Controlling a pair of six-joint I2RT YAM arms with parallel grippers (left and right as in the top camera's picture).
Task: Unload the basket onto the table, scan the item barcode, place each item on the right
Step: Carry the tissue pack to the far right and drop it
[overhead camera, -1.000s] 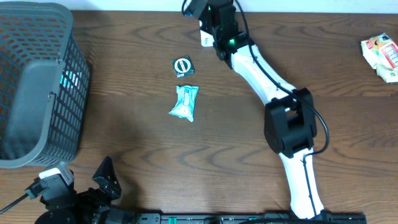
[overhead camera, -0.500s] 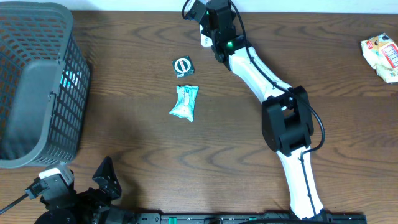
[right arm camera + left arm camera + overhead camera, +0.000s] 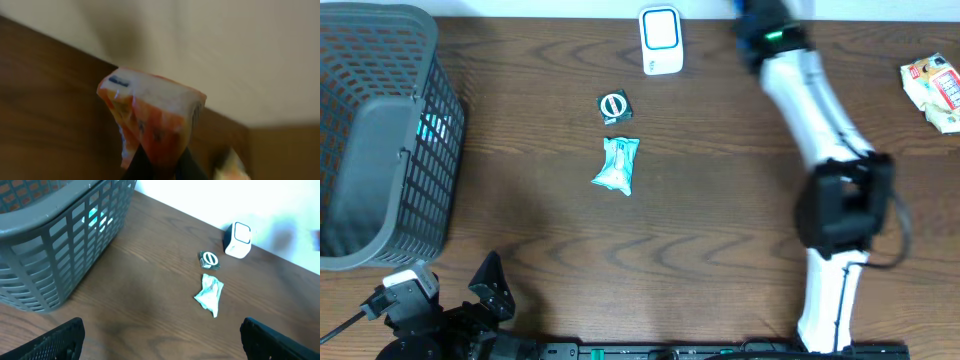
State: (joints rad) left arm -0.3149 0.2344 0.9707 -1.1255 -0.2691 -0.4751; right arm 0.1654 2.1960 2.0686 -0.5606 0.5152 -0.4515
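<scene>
Since a second ago, my right arm point(image 3: 800, 80) has swung off the scanner point(image 3: 660, 40) toward the back right of the table point(image 3: 720, 220), leaving the scanner uncovered. The right jaws are clamped on an orange-and-white packet point(image 3: 152, 120), held aloft near the wall. The left jaws stand wide apart, idle. I judge the scan pass for this packet done; the teal pouch point(image 3: 617, 164) and round item point(image 3: 613, 105) are left.

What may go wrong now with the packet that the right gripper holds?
1. The right gripper pinches only the lower edge of the orange packet, so it may slip or twist.
2. The packet is away from the white scanner, and I cannot see its barcode; a scan may fail.
</scene>
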